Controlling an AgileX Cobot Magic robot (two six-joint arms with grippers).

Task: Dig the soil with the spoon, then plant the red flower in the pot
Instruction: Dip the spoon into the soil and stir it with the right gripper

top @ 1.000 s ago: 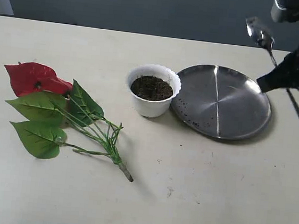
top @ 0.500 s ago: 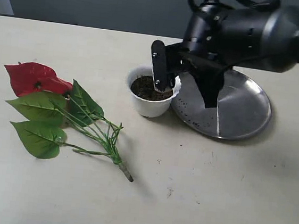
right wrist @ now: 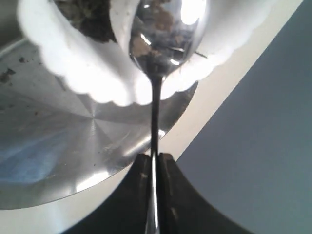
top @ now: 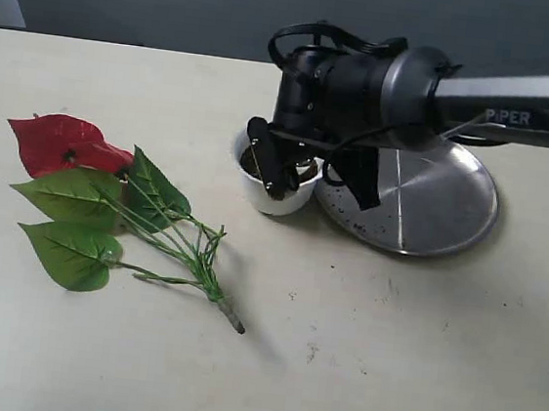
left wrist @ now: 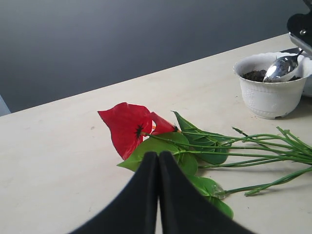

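The white scalloped pot (top: 287,203) stands mid-table with dark soil (left wrist: 255,75) in it. My right gripper (top: 276,171) hangs over the pot, shut on the handle of the silver spoon (right wrist: 154,112). The spoon's bowl (left wrist: 280,68) sits just inside the pot's rim (right wrist: 92,73) above the soil (right wrist: 90,19); I cannot tell whether they touch. The red flower (top: 60,142) lies flat on the left of the table, its stalk (top: 224,308) pointing toward the front. My left gripper (left wrist: 158,155) is shut and empty, raised well away from the flower (left wrist: 127,124) and the pot (left wrist: 270,97).
A round steel plate (top: 442,199) lies right beside the pot, on its right, with a few soil crumbs on it; the right arm (top: 483,95) stretches over it. The beige table (top: 386,355) ends at a dark wall behind.
The right arm swung left from above the plate's far side to over the pot, and brought the spoon's bowl down into the pot's mouth. The flower and pot stayed put.
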